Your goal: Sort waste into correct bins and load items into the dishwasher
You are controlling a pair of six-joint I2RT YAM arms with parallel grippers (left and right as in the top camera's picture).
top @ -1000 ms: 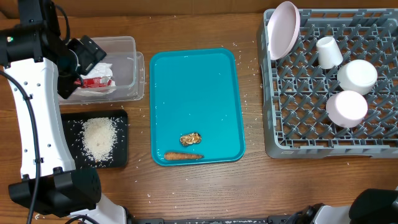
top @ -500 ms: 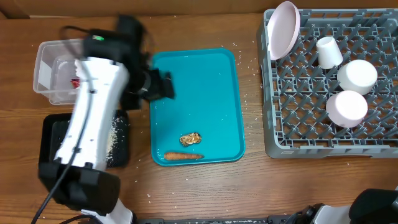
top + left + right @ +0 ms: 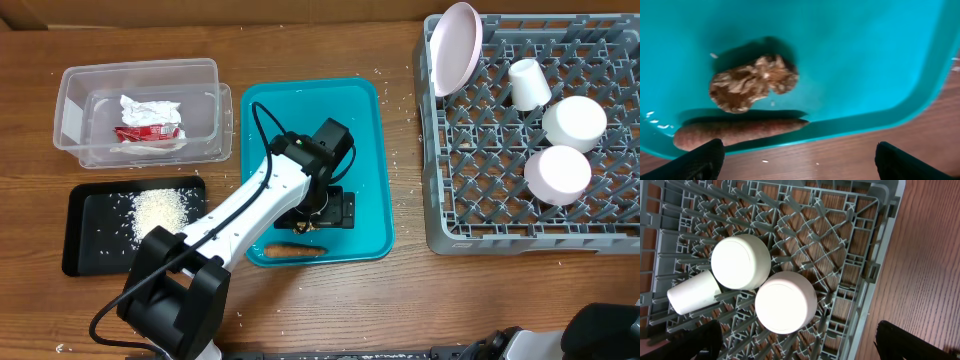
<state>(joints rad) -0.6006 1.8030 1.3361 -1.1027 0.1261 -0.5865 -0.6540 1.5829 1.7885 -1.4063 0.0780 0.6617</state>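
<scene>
My left gripper [image 3: 326,212] [image 3: 800,167] is open and empty, low over the near end of the teal tray [image 3: 350,120]. In the left wrist view the crumpled gold-brown foil and the orange-brown carrot lie just ahead of the fingers. The carrot also shows overhead [image 3: 295,251]; the foil is mostly hidden there under the gripper. The clear tub [image 3: 75,110] holds a white napkin and the red wrapper [image 3: 147,132]. The black tray [image 3: 90,250] holds rice [image 3: 160,212]. My right gripper [image 3: 800,347] is open above the grey rack [image 3: 860,280].
The rack [image 3: 480,215] holds the plate [image 3: 455,45] on edge, the cup [image 3: 528,83] [image 3: 692,292] and two upturned bowls [image 3: 574,122] [image 3: 558,172] [image 3: 740,262] [image 3: 785,301]. Rice grains lie scattered on the wood around the teal tray.
My left arm swung from the clear tub rightward and down over the near end of the teal tray. The wrapper and napkin lie in the tub. The right side has not changed.
</scene>
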